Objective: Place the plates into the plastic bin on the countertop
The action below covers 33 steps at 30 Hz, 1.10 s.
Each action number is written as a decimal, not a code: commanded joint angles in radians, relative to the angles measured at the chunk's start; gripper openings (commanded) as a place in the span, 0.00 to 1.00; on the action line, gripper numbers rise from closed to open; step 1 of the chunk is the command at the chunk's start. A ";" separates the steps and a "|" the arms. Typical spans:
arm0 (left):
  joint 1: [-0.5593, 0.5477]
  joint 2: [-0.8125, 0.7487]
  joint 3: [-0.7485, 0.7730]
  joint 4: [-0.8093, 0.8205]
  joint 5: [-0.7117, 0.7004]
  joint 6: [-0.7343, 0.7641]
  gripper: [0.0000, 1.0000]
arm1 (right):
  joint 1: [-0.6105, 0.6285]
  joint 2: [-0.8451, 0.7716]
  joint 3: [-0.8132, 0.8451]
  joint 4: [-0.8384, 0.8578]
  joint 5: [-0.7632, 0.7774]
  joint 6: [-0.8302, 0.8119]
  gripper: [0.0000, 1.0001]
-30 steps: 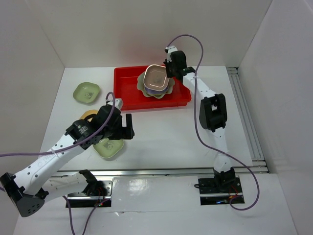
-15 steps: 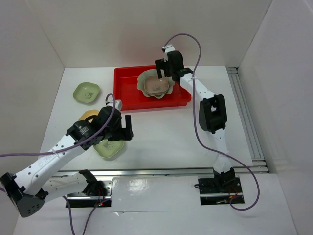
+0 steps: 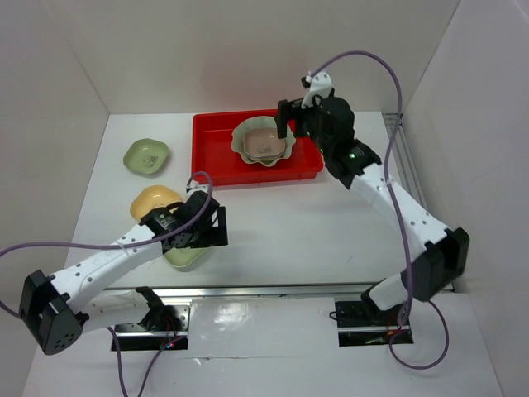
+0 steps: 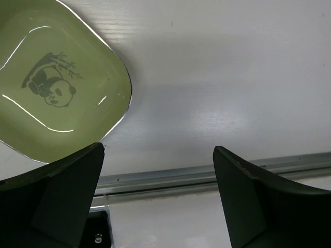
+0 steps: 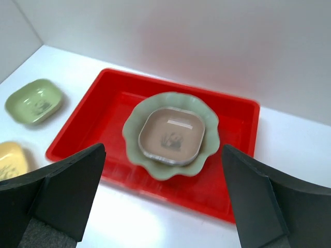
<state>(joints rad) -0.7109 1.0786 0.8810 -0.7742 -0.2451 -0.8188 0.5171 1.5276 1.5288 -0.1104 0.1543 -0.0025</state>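
Note:
The red plastic bin point(image 3: 215, 157) stands at the back of the white countertop point(image 3: 289, 223). In it lies the pale-green scalloped plate point(image 3: 248, 150) with a beige plate point(image 3: 264, 143) nested on top; the right wrist view shows the same bin point(image 5: 103, 124), scalloped plate point(image 5: 207, 147) and beige plate point(image 5: 173, 135). My right gripper point(image 3: 289, 124) hangs open above the bin's right end, holding nothing. A green panda plate point(image 4: 57, 88) lies on the table just left of my open, empty left gripper point(image 4: 158, 196). A yellow plate point(image 3: 153, 200) and another green plate point(image 3: 146, 156) sit at the left.
White walls close in the table on three sides. A metal rail point(image 4: 207, 173) runs along the near edge by the arm bases. A second rail point(image 3: 413, 190) lines the right side. The right arm's cable point(image 3: 388, 74) loops high over the bin.
My right gripper opened and left the beige plate on the scalloped one, then drew back up and to the right. The left arm moved lower over the near green plate.

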 commanded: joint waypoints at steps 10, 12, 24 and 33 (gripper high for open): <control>0.033 0.251 -0.039 0.216 -0.094 -0.088 0.94 | 0.145 -0.251 -0.269 0.089 -0.010 0.095 1.00; 0.053 0.277 -0.051 0.246 -0.103 -0.088 0.85 | 0.155 -0.265 -0.289 0.089 -0.010 0.095 1.00; 0.149 0.351 -0.158 0.404 -0.004 -0.075 0.46 | 0.231 -0.325 -0.329 0.101 0.100 0.067 1.00; 0.102 0.356 -0.201 0.429 0.052 -0.121 0.00 | 0.280 -0.346 -0.329 0.110 0.221 0.045 1.00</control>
<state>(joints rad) -0.5743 1.4128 0.7345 -0.3683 -0.3084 -0.8658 0.7792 1.2167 1.1885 -0.0513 0.2939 0.0639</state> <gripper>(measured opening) 0.186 0.999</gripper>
